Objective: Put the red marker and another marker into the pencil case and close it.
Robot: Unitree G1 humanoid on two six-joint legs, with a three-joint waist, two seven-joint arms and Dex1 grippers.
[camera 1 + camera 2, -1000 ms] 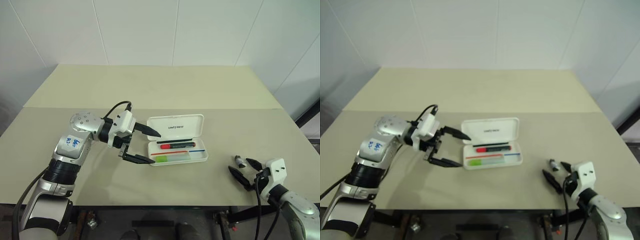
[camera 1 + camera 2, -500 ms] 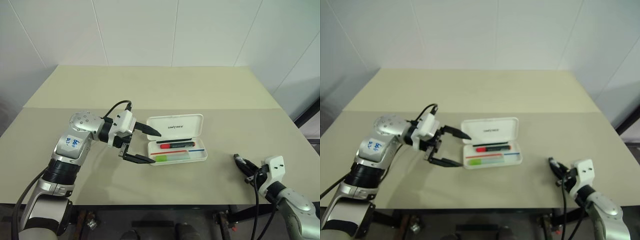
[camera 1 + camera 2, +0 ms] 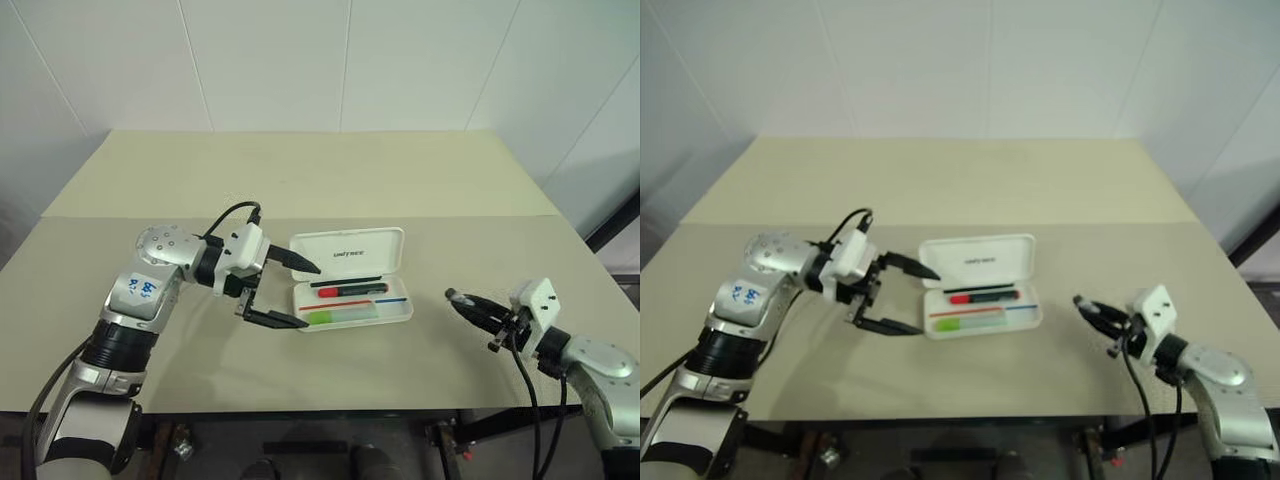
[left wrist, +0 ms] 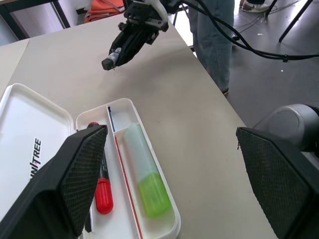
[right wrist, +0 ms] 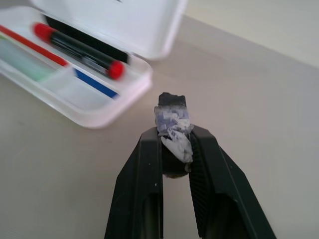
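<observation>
Right claw (image 3: 462,300) hangs above the table (image 3: 400,190), well off to the right of the pencil case (image 3: 350,290), its two black fingers pinched onto a small dark marker (image 5: 172,119). That stub has a dark end and a pale, patchy label, though what the label says cannot be made out. It sticks out past the fingertips and points roughly toward the case.

Over on the other side, the left claw (image 3: 285,293) sits just beside the case's left end with its fingers spread wide and nothing between them. One finger reaches toward the raised lid and the other lies low near the front corner of the tray; whether either one touches the case cannot be told.

Lying open on the table, the case has its white lid, with a small dark logo, tipped up at the back. Inside the tray, the red marker (image 4: 102,185) lies in the rear compartment, next to the lid hinge. A green marker (image 4: 147,178) lies in the front compartment, its paler cap end toward the right. Between the two runs a thin red and blue stripe. Both markers lie lengthwise, parallel to the case's long side, and both are well apart from the right claw and near the left one.
</observation>
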